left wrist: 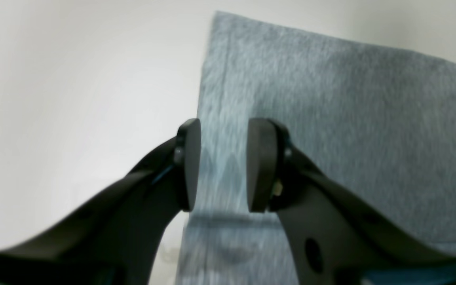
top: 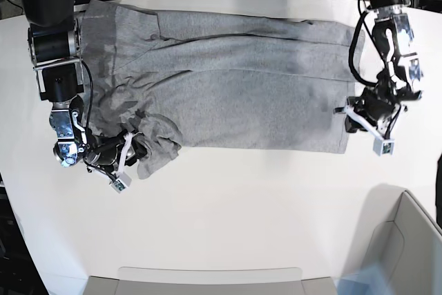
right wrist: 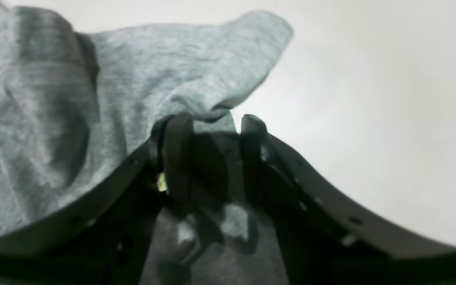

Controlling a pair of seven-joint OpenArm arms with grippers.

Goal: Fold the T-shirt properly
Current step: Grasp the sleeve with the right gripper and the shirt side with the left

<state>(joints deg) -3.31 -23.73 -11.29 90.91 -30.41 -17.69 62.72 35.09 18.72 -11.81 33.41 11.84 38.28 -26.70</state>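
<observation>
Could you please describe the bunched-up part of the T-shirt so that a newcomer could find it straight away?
On the white table lies one grey T-shirt, spread mostly flat. At its near corner by the right claw, the sleeve is crumpled into a rumpled lump, the only bunched part of the cloth.

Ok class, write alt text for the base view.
A grey T-shirt lies spread lengthwise on a white table. The right gripper is at its bunched sleeve, and the left gripper is open at the opposite edge.
</observation>
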